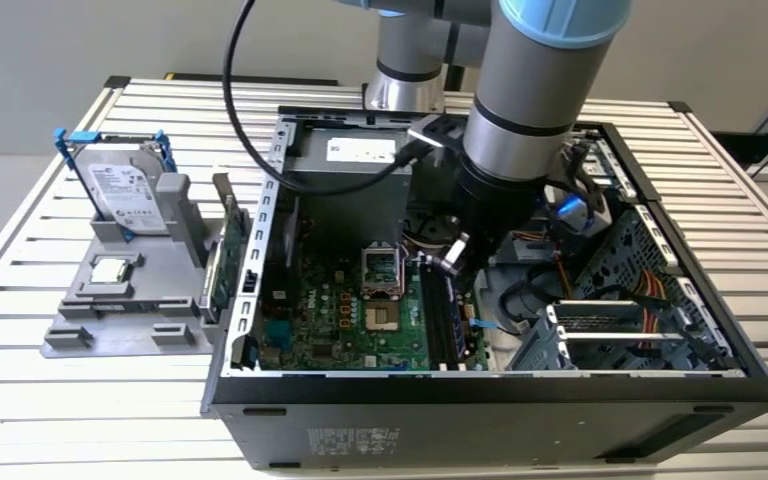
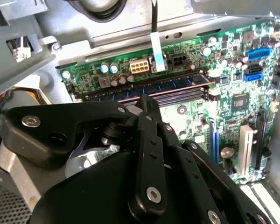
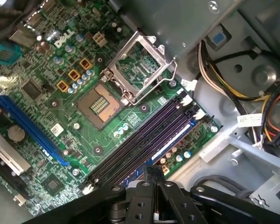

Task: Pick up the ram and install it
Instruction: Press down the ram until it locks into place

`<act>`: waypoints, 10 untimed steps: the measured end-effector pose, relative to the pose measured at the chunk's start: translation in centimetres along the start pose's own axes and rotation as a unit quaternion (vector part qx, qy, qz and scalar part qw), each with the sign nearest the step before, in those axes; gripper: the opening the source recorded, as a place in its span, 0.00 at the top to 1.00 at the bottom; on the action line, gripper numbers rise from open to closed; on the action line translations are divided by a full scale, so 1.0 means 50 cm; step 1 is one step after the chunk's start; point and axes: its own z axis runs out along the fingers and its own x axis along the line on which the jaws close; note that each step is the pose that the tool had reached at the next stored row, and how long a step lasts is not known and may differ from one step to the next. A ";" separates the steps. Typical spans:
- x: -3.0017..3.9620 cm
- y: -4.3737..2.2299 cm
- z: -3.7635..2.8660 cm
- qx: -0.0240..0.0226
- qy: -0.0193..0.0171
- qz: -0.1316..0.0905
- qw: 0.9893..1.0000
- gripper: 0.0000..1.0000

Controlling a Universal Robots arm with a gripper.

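Black gripper (image 2: 147, 105) presses closed on the slim blue-green ram stick (image 2: 177, 85) over the black motherboard slots (image 3: 144, 140) — misalignment or a tilt risks jamming it

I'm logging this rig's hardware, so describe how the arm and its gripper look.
The arm is a thick silver-grey tube with light-blue joint caps and a black band near the wrist. A black cable loops alongside it. The gripper is matte black, built of jointed linkage plates pinned with silver screws, in both wrist views.
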 end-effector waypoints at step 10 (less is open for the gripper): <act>0.000 0.001 0.002 0.000 -0.002 -0.058 0.998 1.00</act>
